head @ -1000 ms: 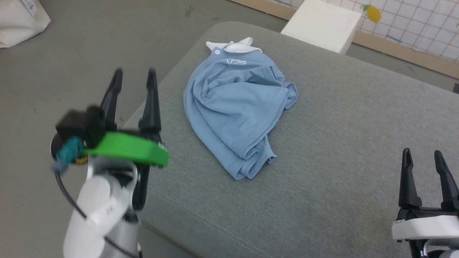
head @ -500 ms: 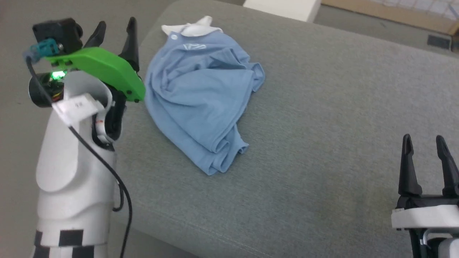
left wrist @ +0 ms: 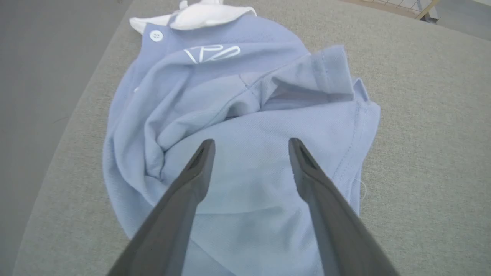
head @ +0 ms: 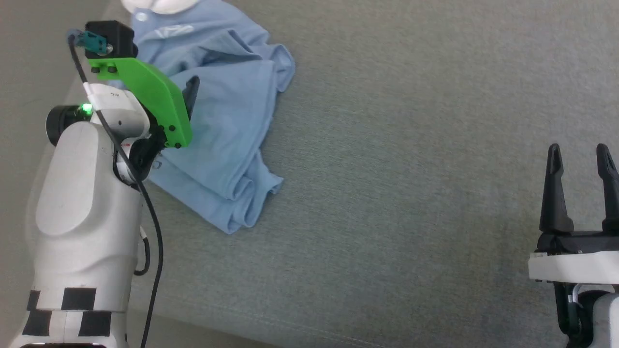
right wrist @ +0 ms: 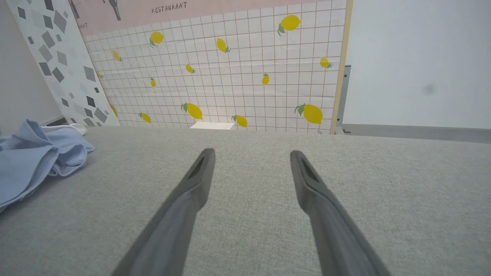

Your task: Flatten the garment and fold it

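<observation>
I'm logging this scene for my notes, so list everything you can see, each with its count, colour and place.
garment: one, light blue, crumpled on the cushion's left part
collar: one, white, at the garment's far end
logo print: one, white, just below the collar
button: one, white, beside the collar
cushion: one, grey, under the garment
floor: grey, left of the cushion
lemon-print panel: one, white with yellow lemons, behind the cushion
geometric panel: one, white with grey shapes, beside the lemon-print panel
green bracket: one, on the left wrist
left gripper: one, dark, open, over the garment
right gripper: one, dark, open, over bare cushion
</observation>
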Motion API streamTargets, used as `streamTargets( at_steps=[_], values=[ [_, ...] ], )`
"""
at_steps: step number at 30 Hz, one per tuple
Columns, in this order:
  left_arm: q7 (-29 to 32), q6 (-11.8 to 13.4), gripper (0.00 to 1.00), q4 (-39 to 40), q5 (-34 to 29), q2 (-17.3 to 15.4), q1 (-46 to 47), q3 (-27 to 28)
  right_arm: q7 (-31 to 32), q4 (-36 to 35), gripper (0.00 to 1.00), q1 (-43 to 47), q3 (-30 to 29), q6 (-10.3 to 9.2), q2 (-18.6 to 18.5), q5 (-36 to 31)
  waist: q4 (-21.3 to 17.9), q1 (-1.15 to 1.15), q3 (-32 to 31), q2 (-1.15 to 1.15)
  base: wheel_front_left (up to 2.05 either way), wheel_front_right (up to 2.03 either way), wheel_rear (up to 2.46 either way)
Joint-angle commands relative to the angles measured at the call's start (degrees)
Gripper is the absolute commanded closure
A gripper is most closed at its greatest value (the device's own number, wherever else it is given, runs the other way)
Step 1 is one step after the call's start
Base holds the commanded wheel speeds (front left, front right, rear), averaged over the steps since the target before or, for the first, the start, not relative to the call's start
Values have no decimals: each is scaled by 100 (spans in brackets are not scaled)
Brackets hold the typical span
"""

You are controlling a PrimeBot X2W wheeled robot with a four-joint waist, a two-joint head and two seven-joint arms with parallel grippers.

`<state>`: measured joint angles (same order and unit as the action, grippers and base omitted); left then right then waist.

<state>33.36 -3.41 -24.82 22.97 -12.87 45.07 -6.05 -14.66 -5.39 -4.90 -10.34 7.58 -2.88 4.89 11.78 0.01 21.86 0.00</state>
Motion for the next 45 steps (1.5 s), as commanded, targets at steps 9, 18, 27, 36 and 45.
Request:
streamTargets(
  at_steps=[9, 18, 27, 36, 45],
  values=[
    [266, 477, 0, -85, -285, -228, 98, -58, -34, -266, 0, -238, -5, -9, 1, -15, -737, -1, 983, 0, 0, 0, 0],
    [255, 590, 100, -161, -383, -236, 292, -164, -34, -316, 0, -380, -62, -9, 1, -24, -732, -1, 1173, 0, 0, 0, 0],
    [105, 383, 100, -64, -276, -431, 264, -142, -34, -120, 0, -360, 20, -9, 1, 138, -656, -1, 525, 0, 0, 0, 0],
    [-36, 243, 100, 370, -171, -590, 219, -99, -34, 170, 0, -133, 39, -9, 1, 394, -598, -1, -566, 0, 0, 0, 0],
    [-431, 164, 100, 786, -73, -532, 400, -75, -34, 413, 0, 247, -17, -9, 1, 681, -762, -1, -1638, 0, 0, 0, 0]
  ],
)
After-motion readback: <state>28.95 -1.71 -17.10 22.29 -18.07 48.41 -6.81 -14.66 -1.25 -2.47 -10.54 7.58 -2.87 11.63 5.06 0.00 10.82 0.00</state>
